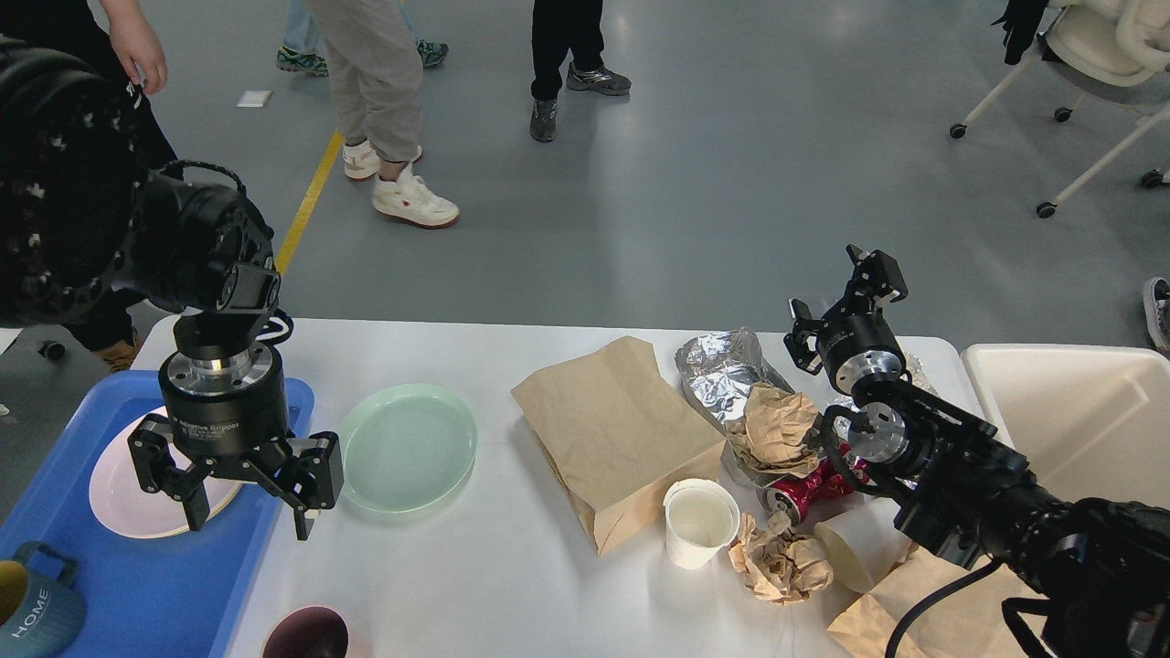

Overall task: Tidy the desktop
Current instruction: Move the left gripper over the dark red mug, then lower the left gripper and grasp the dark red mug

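The white desktop [475, 567] carries a pale green plate [409, 446], a brown paper bag [614, 434], crumpled foil [722, 367], crumpled brown paper [775, 425], a red can [809, 486] and white paper cups [699, 523]. My left gripper [249, 521] hangs open and empty over the right rim of the blue tray [155, 585], just left of the green plate. My right gripper [845, 288] is raised open above the far right of the desktop, holding nothing.
In the blue tray lie a pink plate [119, 493] and a teal mug [37, 612]. A dark bowl [306, 633] sits at the front edge. A cream bin [1079, 420] stands at the right. People walk on the floor behind.
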Controlling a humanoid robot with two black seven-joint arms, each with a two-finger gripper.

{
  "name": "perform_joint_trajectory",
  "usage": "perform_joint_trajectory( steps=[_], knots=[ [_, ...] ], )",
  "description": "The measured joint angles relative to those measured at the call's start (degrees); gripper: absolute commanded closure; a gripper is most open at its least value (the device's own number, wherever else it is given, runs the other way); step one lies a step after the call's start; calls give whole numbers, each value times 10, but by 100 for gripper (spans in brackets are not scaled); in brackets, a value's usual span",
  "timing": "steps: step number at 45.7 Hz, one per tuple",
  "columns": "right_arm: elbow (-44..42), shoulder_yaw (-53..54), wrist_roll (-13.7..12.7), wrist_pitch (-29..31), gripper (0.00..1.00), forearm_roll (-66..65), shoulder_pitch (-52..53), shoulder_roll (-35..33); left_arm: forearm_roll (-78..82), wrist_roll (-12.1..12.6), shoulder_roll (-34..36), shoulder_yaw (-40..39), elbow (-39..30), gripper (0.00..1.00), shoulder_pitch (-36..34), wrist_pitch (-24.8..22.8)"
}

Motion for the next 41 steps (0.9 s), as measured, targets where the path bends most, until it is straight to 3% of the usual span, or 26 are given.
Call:
perform_joint_trajectory(
  steps=[16, 41],
  knots=[
    [0, 0, 0, 0, 0, 0, 0, 0, -2, -1, -38, -3, 92, 11, 149, 0],
    [0, 0, 0, 0, 0, 0, 0, 0, 3, 1, -40, 7, 123, 11, 206, 0]
  ],
)
